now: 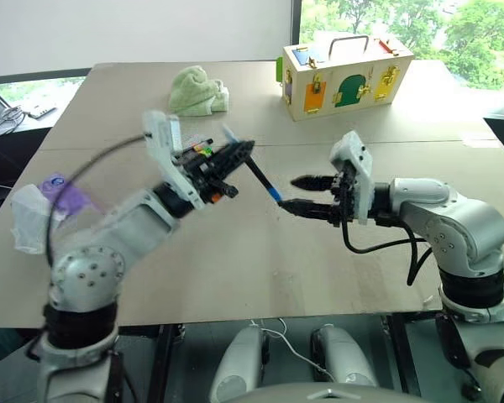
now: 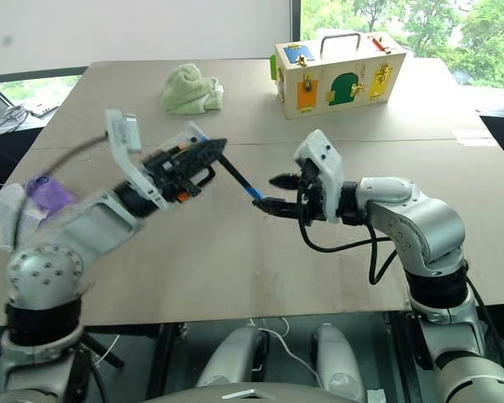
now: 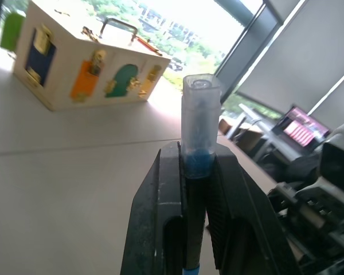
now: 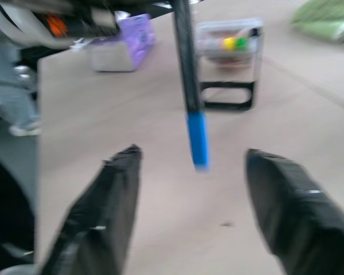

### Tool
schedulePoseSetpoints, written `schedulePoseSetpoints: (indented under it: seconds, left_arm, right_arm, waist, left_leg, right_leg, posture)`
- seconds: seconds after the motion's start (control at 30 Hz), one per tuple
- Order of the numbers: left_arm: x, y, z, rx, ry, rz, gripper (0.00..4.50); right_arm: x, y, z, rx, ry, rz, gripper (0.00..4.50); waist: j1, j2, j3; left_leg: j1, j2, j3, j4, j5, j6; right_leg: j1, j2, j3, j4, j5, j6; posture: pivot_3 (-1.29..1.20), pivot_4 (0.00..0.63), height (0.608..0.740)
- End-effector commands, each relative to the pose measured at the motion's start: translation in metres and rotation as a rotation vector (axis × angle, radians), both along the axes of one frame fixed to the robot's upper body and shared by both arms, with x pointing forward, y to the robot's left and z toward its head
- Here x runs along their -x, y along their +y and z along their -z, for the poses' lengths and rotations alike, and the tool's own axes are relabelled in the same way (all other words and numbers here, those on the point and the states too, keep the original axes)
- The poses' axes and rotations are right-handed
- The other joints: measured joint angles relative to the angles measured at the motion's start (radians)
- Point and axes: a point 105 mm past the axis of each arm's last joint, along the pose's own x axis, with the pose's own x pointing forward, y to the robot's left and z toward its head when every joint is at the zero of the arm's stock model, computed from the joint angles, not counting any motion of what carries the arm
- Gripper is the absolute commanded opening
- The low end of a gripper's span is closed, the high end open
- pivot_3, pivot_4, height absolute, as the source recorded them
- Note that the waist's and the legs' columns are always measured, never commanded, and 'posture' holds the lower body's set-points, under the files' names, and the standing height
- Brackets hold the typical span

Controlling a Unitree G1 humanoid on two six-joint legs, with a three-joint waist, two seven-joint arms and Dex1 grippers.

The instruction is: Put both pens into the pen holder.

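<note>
Farthest left of the wooden latch box, at the tabletop edge, lie a clear plastic bag and a purple packet. Nearer the box, still to its left, a crumpled green cloth rests on the tabletop.

In front of the box and to its left, the left gripper is raised above the tabletop with its jaws clenched on the blue-ended pen. The pen's long axis slants: its upper end is pinched between the black fingers, and its barrel runs down and rightward to a blue tip that hangs free in the air, pointing toward the right gripper. In the left wrist view a clear, blue-based cap stands out past the fingertips, aimed roughly toward the latch box.

The pen holder appears in the right wrist view behind the hanging pen, blurred; yellow and green blobs show inside its clear pocket above the black looped frame, and what they are cannot be made out. In the head views the left arm covers most of it.

In front of the box, the right gripper sits level with jaws released and spread, holding nothing, its fingertips just beside the pen's blue tip but apart from it.
</note>
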Motion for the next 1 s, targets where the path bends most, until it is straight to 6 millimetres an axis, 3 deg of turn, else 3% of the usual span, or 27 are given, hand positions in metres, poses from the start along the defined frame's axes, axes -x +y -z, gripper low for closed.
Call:
schedulePoseSetpoints:
  seconds: [0.03, 0.13, 0.27, 0.63, 0.8, 0.87, 0.9, 0.97, 1.0]
  left_arm:
    - [0.016, -0.001, -0.033, -0.217, -0.288, -0.071, 0.0]
    - [0.018, 0.01, -0.033, -0.603, -0.519, -0.229, 0.0]
    - [0.005, 0.031, -0.005, -0.868, -0.564, -0.315, 0.0]
    - [-0.025, 0.046, 0.032, -0.932, -0.586, -0.308, 0.0]
    - [-0.04, 0.071, 0.053, -0.981, -0.526, -0.362, 0.0]
    - [-0.041, 0.078, 0.053, -0.959, -0.528, -0.385, 0.99]
    - [-0.038, 0.077, 0.049, -0.918, -0.531, -0.382, 1.2]
    - [-0.034, 0.076, 0.044, -0.855, -0.532, -0.376, 2.07]
    - [-0.028, 0.069, 0.039, -0.751, -0.51, -0.345, 2.62]
  right_arm:
    - [0.004, -0.012, -0.022, -0.045, -0.123, 0.008, 3.95]
    - [0.004, -0.025, -0.025, -0.019, -0.188, 0.028, 3.95]
    - [0.003, -0.029, -0.021, -0.019, -0.186, 0.039, 3.95]
    - [0.0, -0.024, -0.015, -0.01, -0.196, 0.046, 3.95]
    - [0.001, -0.025, -0.016, -0.005, -0.201, 0.062, 3.95]
    - [0.001, -0.025, -0.015, -0.006, -0.2, 0.068, 4.03]
    - [0.002, -0.025, -0.014, -0.003, -0.197, 0.072, 4.03]
    - [0.002, -0.026, -0.012, 0.002, -0.194, 0.076, 4.03]
    - [0.002, -0.027, -0.011, 0.007, -0.193, 0.081, 4.03]
  waist:
    - [0.0, 0.0, 0.0]
    - [-0.001, 0.0, 0.0]
    - [0.0, 0.0, 0.0]
    - [0.002, -0.001, 0.001]
    - [0.001, -0.001, 0.001]
    - [0.001, -0.001, 0.001]
    - [0.001, -0.001, 0.001]
    - [0.001, -0.001, 0.001]
    - [0.001, -0.001, 0.001]
  left_leg:
    - [0.0, 0.0, 0.0, 0.0, 0.0, 0.0]
    - [0.0, 0.0, 0.002, -0.002, 0.0, 0.0]
    - [0.005, 0.001, 0.007, -0.012, 0.0, 0.001]
    - [0.003, 0.002, 0.005, -0.011, -0.002, 0.004]
    - [0.002, 0.002, 0.004, -0.012, -0.002, 0.004]
    - [0.002, 0.002, 0.004, -0.011, -0.002, 0.004]
    - [0.002, 0.002, 0.004, -0.011, -0.002, 0.004]
    - [0.001, 0.002, 0.004, -0.011, -0.002, 0.004]
    - [0.001, 0.002, 0.003, -0.011, -0.002, 0.004]
  right_leg:
    - [0.0, 0.0, 0.0, 0.0, 0.0, 0.0]
    - [-0.001, 0.0, 0.002, -0.002, 0.0, 0.0]
    - [-0.001, -0.001, 0.005, -0.003, 0.0, 0.0]
    - [-0.002, -0.005, 0.003, -0.004, 0.0, 0.0]
    - [-0.002, -0.006, 0.002, -0.004, 0.0, 0.0]
    - [-0.002, -0.006, 0.002, -0.004, 0.0, 0.0]
    - [-0.002, -0.006, 0.002, -0.004, 0.0, 0.0]
    - [-0.002, -0.006, 0.002, -0.004, 0.0, 0.0]
    - [-0.003, -0.007, 0.002, -0.004, 0.0, 0.0]
  posture:
    - [0.0, 0.15, 0.74]
    - [0.0, 0.15, 0.74]
    - [0.0, 0.15, 0.74]
    - [0.0, 0.15, 0.74]
    - [0.0, 0.15, 0.74]
    - [0.0, 0.15, 0.74]
    - [0.0, 0.15, 0.74]
    - [0.0, 0.15, 0.74]
    - [0.0, 0.15, 0.74]
